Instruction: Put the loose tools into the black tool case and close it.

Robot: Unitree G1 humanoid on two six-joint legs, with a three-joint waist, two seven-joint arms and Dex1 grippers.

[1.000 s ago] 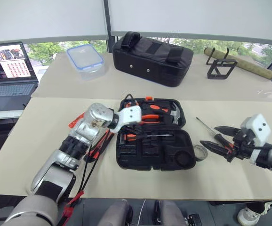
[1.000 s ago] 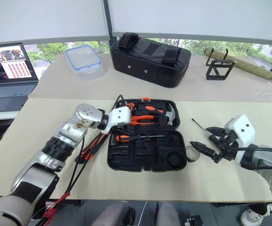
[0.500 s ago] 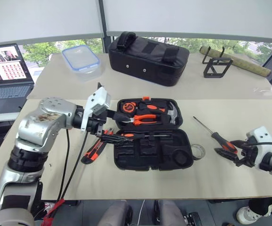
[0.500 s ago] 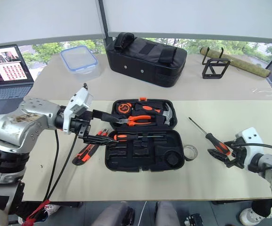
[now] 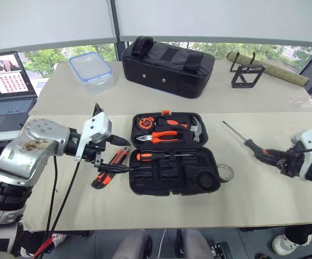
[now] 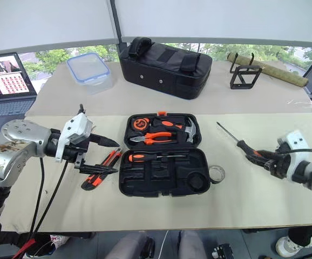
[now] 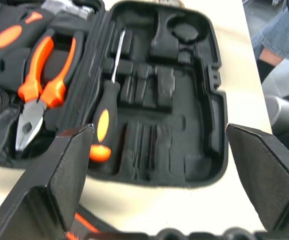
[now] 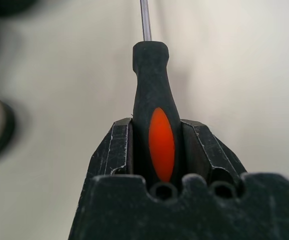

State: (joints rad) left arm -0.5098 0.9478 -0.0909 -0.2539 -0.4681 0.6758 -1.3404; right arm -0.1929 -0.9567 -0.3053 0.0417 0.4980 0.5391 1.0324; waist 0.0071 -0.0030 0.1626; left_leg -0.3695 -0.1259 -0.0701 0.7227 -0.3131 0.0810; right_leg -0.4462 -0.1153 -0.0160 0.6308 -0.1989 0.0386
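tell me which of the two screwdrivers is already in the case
The screwdriver lying across the black tool case; the other screwdriver is held over the table with the right gripper closed on its handle.

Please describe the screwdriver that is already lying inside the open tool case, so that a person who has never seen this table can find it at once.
Find the open black tool case in the middle of the table. In its near half, along the hinge, lies a screwdriver with a black-and-orange handle, its shaft pointing toward the robot's right. Unlike the orange-handled pliers in the far half, it is straight and single, and the other such screwdriver is outside the case, clamped in the right gripper.
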